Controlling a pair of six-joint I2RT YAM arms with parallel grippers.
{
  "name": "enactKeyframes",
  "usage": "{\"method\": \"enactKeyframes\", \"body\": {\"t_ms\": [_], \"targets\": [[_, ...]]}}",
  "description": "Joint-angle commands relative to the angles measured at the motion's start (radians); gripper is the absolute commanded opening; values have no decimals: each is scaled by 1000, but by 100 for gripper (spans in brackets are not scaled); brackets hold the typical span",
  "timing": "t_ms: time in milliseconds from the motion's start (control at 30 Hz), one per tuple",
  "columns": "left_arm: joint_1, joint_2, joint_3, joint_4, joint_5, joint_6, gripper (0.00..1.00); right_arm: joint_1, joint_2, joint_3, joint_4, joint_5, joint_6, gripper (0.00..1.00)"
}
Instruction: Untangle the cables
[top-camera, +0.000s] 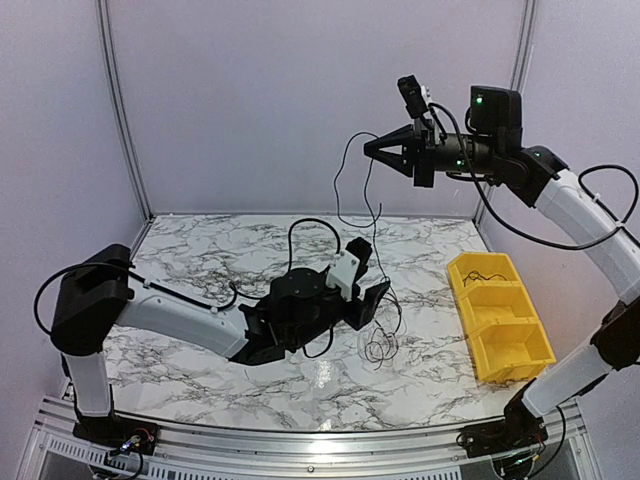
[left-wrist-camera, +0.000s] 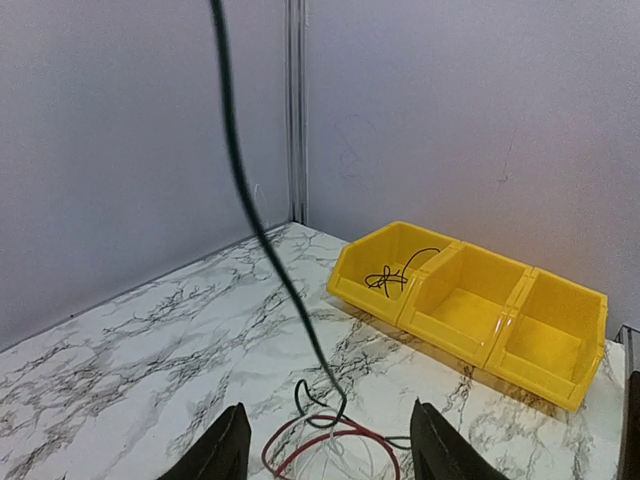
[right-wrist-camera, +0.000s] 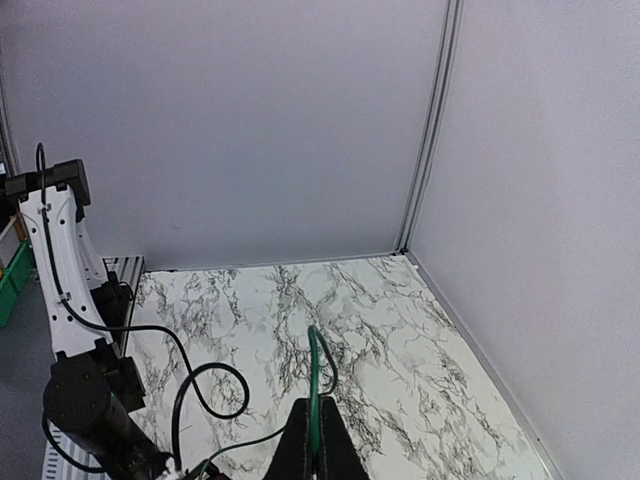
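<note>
Right gripper (top-camera: 368, 147), raised high, pinches a thin dark cable (left-wrist-camera: 262, 235) that hangs down to the red, white and black tangle (top-camera: 378, 343) on the marble table (top-camera: 200, 260). My left gripper (left-wrist-camera: 330, 425) sits beside the tangle, fingers spread. Another black wire (left-wrist-camera: 390, 280) lies in the yellow bin's (left-wrist-camera: 450, 335) end compartment.

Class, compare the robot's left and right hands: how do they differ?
The right hand is raised high; the left hand sits low over the table. The right hand is shut on a thin dark cable; the left hand is open, gripping nothing. Both are black and two-fingered.
</note>
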Motion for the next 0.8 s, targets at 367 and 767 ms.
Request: {"method": "enactKeyframes", "body": {"t_ms": [367, 767], "targets": [[98, 421, 308, 216, 219, -130, 17, 9, 16, 164, -48, -42, 7, 0], [95, 477, 202, 221, 246, -240, 10, -133, 71, 483, -18, -92, 73, 0]]}}
